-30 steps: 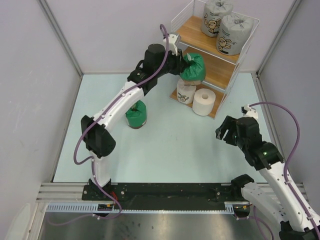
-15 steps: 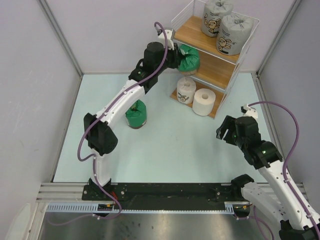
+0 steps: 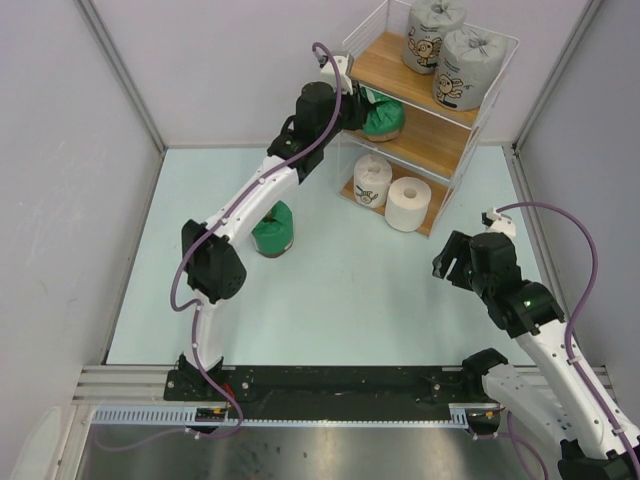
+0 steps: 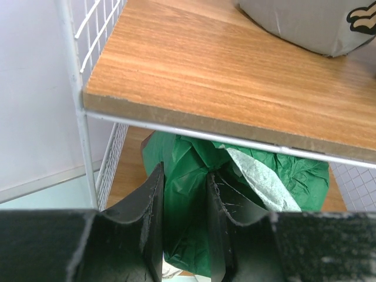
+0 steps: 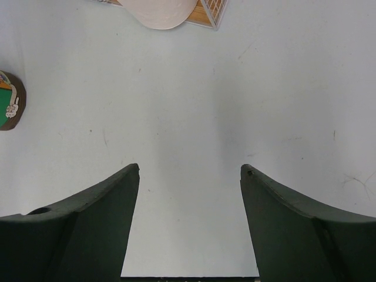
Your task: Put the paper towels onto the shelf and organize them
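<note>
My left gripper [image 3: 362, 112] is shut on a green-wrapped paper towel roll [image 3: 382, 118], pinching a fold of its wrap, and holds it inside the middle tier of the shelf [image 3: 440, 145]. In the left wrist view the green roll [image 4: 194, 170] sits between the fingers of the left gripper [image 4: 183, 176], under the top board [image 4: 235, 76]. Two grey cartoon-print rolls [image 3: 437, 30] [image 3: 468, 66] stand on the top tier. A white-wrapped roll [image 3: 372, 181] and a bare white roll [image 3: 408, 203] stand on the bottom tier. A second green roll [image 3: 272, 228] stands on the table. My right gripper [image 3: 455, 262] [image 5: 189, 168] is open over bare table.
The wire side panel of the shelf [image 4: 76, 100] is close to the left of my left fingers. Grey walls enclose the table on three sides. The right wrist view catches the bare roll [image 5: 158, 12] at its top edge and the table's green roll [image 5: 9, 100] at far left.
The left arm has stretched farther back and carried the green roll from the mouth of the shelf's middle tier deeper into it. The right arm has not moved.
</note>
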Available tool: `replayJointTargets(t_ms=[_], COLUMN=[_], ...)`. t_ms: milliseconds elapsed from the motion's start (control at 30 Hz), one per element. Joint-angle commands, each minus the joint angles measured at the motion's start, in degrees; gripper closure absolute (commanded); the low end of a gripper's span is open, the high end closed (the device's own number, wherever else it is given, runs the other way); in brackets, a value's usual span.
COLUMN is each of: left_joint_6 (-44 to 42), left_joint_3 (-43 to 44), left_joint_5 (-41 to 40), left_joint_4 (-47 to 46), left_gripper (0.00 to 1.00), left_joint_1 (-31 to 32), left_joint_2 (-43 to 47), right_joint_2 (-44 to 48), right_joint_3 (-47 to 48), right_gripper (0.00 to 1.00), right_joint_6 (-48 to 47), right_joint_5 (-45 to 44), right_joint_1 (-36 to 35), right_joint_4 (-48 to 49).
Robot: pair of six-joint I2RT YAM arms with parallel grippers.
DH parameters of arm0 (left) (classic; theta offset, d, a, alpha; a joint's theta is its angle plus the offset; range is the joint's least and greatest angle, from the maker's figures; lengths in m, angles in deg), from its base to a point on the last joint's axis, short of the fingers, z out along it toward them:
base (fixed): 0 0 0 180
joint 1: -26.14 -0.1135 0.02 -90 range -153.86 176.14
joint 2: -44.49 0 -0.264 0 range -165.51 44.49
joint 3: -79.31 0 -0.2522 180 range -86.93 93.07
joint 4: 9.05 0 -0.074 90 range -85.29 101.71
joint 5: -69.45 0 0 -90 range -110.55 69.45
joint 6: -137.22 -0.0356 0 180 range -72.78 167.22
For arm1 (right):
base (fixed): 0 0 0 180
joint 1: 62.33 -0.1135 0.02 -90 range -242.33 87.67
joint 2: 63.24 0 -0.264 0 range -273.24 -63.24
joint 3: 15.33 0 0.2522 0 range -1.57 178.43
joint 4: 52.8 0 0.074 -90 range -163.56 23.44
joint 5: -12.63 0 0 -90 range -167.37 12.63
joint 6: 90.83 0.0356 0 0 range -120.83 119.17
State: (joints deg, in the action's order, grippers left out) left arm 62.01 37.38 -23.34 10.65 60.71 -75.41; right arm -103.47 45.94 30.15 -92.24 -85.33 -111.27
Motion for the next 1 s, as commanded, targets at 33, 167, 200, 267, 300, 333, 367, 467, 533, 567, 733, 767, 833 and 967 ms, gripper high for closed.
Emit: replayJointTargets(t_ms=[33, 167, 200, 267, 300, 333, 367, 467, 533, 567, 733, 767, 833, 967], left_joint_6=[1.83, 2.17, 2.18, 2.26, 2.53, 2.62, 2.7, 2.79, 3.05, 3.49, 4.55, 4.46, 4.37, 3.94], left_joint_3=[3.22, 3.13, 3.13, 2.96, 2.95, 2.87, 2.69, 2.51, 2.51, 2.51, 1.99, 1.81, 1.29, 0.41], left_joint_5=[0.5, 1.12, 1.29, 2.08, 2.34, 2.35, 2.35, 4.63, 5.42, 6.47, 8.32, 8.24, 7.97, 7.71], left_joint_4=[-4.88, -4.62, -4.62, -4.53, -4.27, -4.26, -4.09, -3.83, -3.74, -3.56, -2.94, -2.95, -3.03, -2.77], left_gripper=[1.0, 0.95, 0.94, 0.92, 0.92, 0.92, 0.92, 0.92, 0.92, 0.92, 0.92, 0.91, 0.77, 0.48], left_joint_1=[-0.2, -0.2, -0.2, -0.2, -0.2, -0.2, -0.2, -0.2, -0.2, -0.29, -0.29, -0.2, -0.29, -0.2], left_joint_2=[-0.25, -0.95, -0.95, -1.04, -0.95, -0.87, -0.78, -0.51, -0.43, -0.34, -0.08, -0.16, -0.16, -0.34], right_joint_2=[0.15, 0.06, 0.06, 0.24, 0.24, 0.15, 0.24, -0.11, -0.11, -0.2, -0.46, -0.47, -0.38, -0.29], right_joint_3=[2.15, 2.24, 2.24, 2.24, 2.15, 2.15, 2.15, 2.15, 2.15, 2.15, 2.15, 2.15, 2.24, 2.24], right_gripper=[0.25, 0.25, 0.25, 0.26, 0.26, 0.25, 0.25, 0.25, 0.25, 0.25, 0.25, 0.25, 0.25, 0.25], right_joint_6=[-0.66, -0.66, -0.57, -0.49, -0.48, -0.48, -0.48, -0.4, -0.4, -0.4, -0.22, -0.22, -0.31, -0.31], right_joint_5=[-1.39, -1.3, -1.47, -1.47, -1.56, -1.65, -1.65, -1.65, -1.56, -1.56, -1.47, -1.47, -1.47, -1.56], right_joint_1=[0.24, 0.24, 0.24, 0.24, 0.24, 0.24, 0.24, 0.24, 0.24, 0.24, 0.24, 0.24, 0.24, 0.33], right_joint_4=[0.85, 0.85, 0.68, 0.68, 0.68, 0.68, 0.68, 0.59, 0.68, 0.68, 0.68, 0.68, 0.76, 0.67])
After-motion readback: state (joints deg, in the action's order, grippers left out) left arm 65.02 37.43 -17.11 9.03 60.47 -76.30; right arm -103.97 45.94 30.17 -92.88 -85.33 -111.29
